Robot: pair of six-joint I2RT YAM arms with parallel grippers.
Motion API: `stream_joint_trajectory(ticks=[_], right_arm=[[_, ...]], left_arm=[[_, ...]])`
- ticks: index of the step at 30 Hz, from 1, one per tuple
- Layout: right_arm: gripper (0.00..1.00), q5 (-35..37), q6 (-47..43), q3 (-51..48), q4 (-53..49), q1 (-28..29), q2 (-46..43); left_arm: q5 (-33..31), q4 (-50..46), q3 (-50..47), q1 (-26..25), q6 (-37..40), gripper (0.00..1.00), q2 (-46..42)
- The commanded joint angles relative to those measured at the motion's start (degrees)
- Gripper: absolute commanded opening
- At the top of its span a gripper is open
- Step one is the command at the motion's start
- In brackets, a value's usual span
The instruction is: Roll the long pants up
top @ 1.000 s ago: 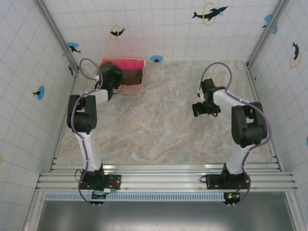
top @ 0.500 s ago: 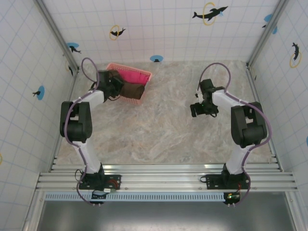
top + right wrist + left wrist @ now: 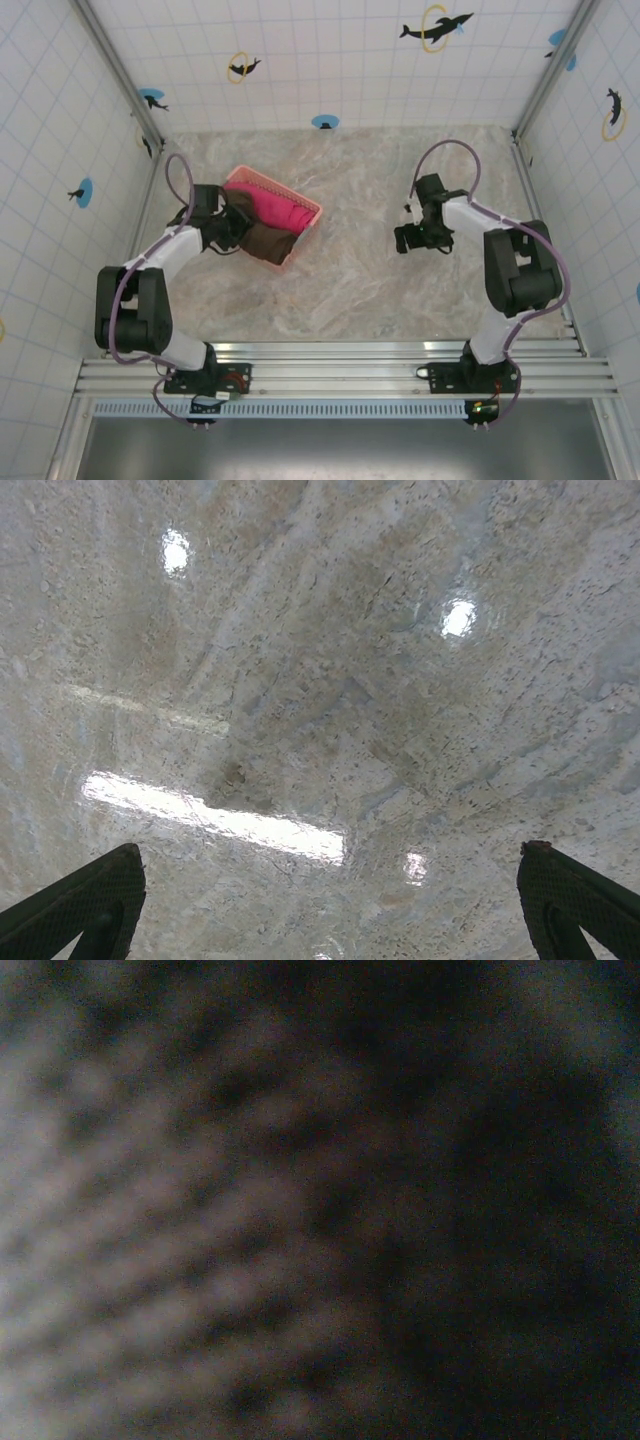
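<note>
Over on the left side of the worktop [image 3: 350,290], the brown pants [image 3: 268,243] lie bunched in a pink basket [image 3: 290,190] beside a pink-red cloth [image 3: 282,212].
The left tool [image 3: 228,228] is nosed in at the basket's left end against the pants, and I cannot tell whether it is clenched on anything. The right tool [image 3: 415,238] hangs released, spread wide over bare worktop. The pants look soft, light and floppy, so I'd pinch a thick fold or the waistband; they will sag and may snag the other cloth.
</note>
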Motion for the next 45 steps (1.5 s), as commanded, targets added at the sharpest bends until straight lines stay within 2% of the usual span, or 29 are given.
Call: stream_joint_trajectory(ticks=[1, 7, 12, 15, 20, 24, 32, 36, 40, 41, 43, 44, 45], right_arm=[[0.99, -0.9, 0.4, -0.6, 0.7, 0.7, -2.0], [0.99, -1.6, 0.3, -0.6, 0.8, 1.5, -2.3], [0.99, -1.3, 0.4, -0.6, 0.7, 2.5, -2.4], [0.99, -0.5, 0.5, -1.1, 0.6, 2.4, -3.4], [0.98, -0.2, 0.2, -2.0, 0.1, 2.2, -4.4], [0.99, -1.0, 0.1, -2.0, 0.2, 2.2, -3.6], [0.99, -1.5, -0.1, -1.6, 0.0, 2.3, -2.8], [0.99, -1.1, -0.7, -1.3, -0.4, 1.8, -3.1], [0.98, -1.9, -0.7, -0.7, -0.5, 1.1, -2.5], [0.99, -2.2, -0.8, -0.5, -0.5, 1.0, -2.3], [0.98, -5.0, -1.0, -0.4, 0.2, 1.0, -2.9], [0.98, -6.3, -0.8, -0.6, 1.2, 1.2, -3.8], [0.98, -7.0, -0.5, -0.5, 1.9, 1.6, -4.9]], left_arm=[[-5.3, -14.8, -2.5, -0.2, 0.9, 0.00, 1.1], [-10.4, -21.2, 3.6, -0.7, -2.8, 0.00, 7.7], [-20.3, -23.9, 11.8, -6.0, -10.6, 0.00, 9.8], [-25.6, -28.8, 14.5, -8.3, -17.1, 0.00, 10.9], [-29.1, -34.4, 9.6, -11.1, -30.2, 0.00, 10.2], [-26.5, -34.2, 3.5, -12.1, -37.8, 0.00, 10.1], [-17.8, -27.1, 5.2, -12.1, -39.0, 0.00, 21.8], [-15.2, -25.8, 10.6, -12.1, -35.3, 0.00, 28.5], [-11.8, -18.0, 12.0, -12.0, -31.1, 0.00, 31.4], [-11.2, -17.0, 12.9, -12.0, -28.9, 0.05, 31.7], [-11.5, -18.8, 15.4, -11.9, -24.8, 0.28, 31.7], [-11.6, -20.8, 16.9, -11.9, -22.8, 0.29, 31.4], [-12.3, -22.9, 18.0, -11.9, -21.8, 0.24, 31.0]])
